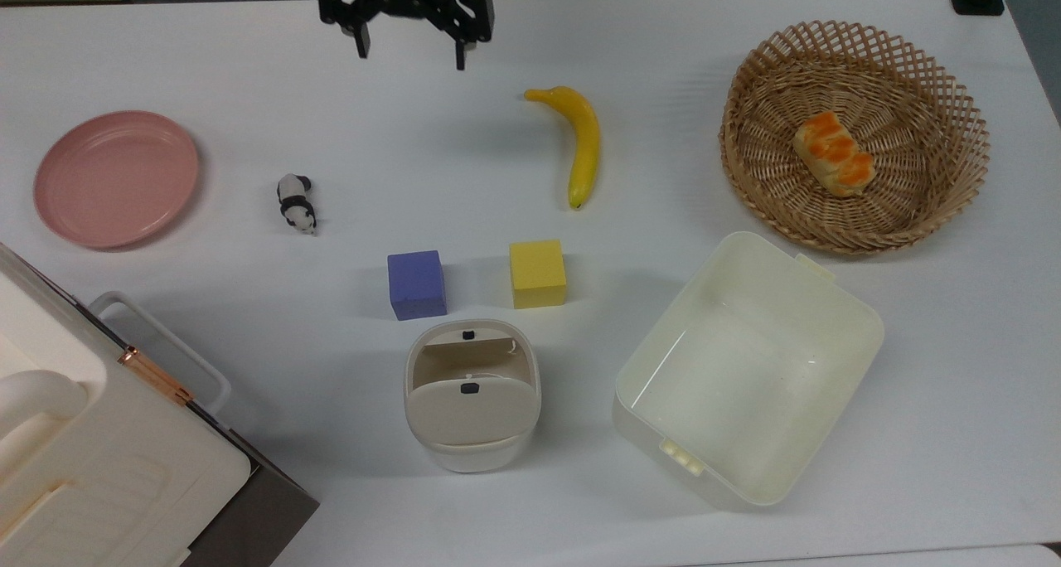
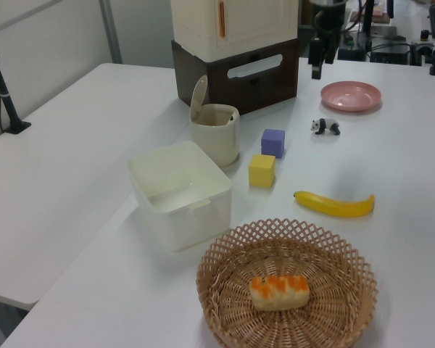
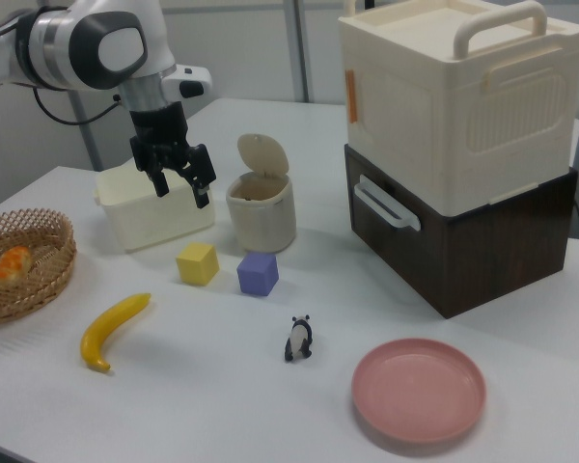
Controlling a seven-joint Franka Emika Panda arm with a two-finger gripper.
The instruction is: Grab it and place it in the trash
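tool (image 1: pixel 406 49): spread wide, carrying nothing, hanging high, well away from the trash (image 1: pixel 472 405)
paper wad: can't spot it on the worktop (image 1: pixel 249 78), guessing it's in the trash
step: looks done, probably just park

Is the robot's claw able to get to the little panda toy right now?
Probably yes. The gripper hangs open above the table, and the panda figurine stands alone on bare table, apart from the purple cube and pink plate. Nothing blocks a straight descent from above.
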